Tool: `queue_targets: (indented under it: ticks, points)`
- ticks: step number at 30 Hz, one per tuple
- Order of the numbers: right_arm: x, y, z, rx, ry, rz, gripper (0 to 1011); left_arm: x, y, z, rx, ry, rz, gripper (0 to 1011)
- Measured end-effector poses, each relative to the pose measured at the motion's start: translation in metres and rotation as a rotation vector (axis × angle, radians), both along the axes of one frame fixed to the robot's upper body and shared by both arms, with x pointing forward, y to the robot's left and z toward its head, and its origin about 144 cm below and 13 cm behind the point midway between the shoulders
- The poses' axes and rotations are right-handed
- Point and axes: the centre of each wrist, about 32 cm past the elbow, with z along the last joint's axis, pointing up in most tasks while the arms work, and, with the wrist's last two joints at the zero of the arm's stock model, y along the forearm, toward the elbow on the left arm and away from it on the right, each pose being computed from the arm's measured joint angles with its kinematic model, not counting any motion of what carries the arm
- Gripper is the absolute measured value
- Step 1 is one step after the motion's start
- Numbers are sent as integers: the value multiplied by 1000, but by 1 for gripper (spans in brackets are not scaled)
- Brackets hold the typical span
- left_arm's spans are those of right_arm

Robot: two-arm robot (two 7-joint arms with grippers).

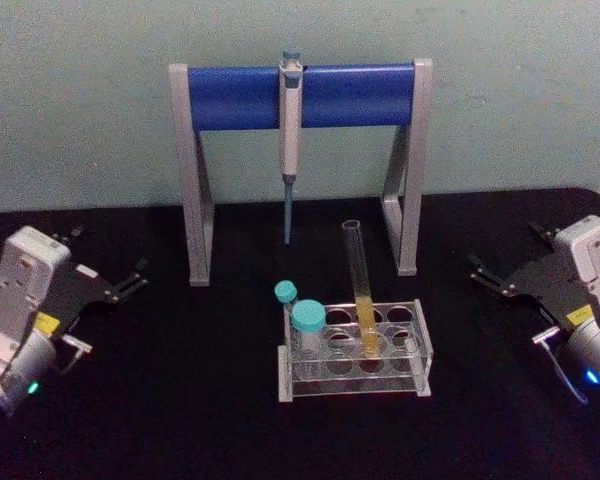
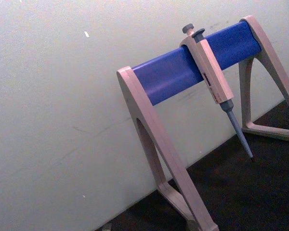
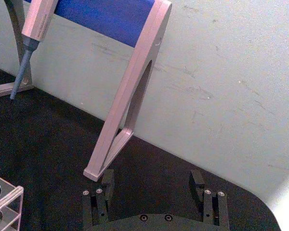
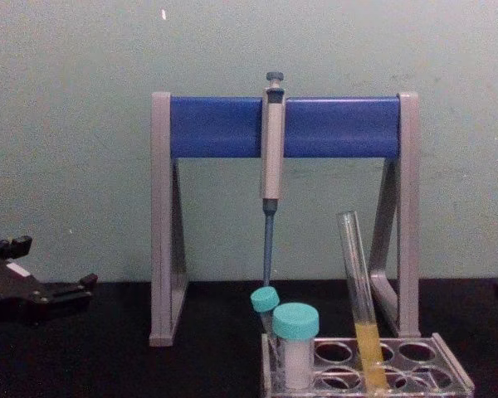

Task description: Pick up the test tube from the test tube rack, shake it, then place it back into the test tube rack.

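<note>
Well, test tube (image 1: 359, 285) in rack (image 1: 355, 384), yellow liq. (image 1: 367, 326)

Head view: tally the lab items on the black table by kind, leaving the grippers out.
Uncapped test tube with yellow liquid: 1
Teal-capped tubes: 2 (wide-capped tube, small-capped tube)
Clear test tube rack: 1
Grey-and-blue pipette stand: 1
Hanging pipette: 1
Total: 6
</note>
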Motion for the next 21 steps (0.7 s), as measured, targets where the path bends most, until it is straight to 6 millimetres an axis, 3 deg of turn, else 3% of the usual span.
queue_targets:
  ticks: [9, 21]
  points:
    - [1, 1, 1, -4, -8, 1, 1000, 0, 0, 0, 0, 0, 0, 1001]
    - [-6, 8, 18, 33, -102, 50, 1000, 0, 0, 0, 0, 0, 0, 1001]
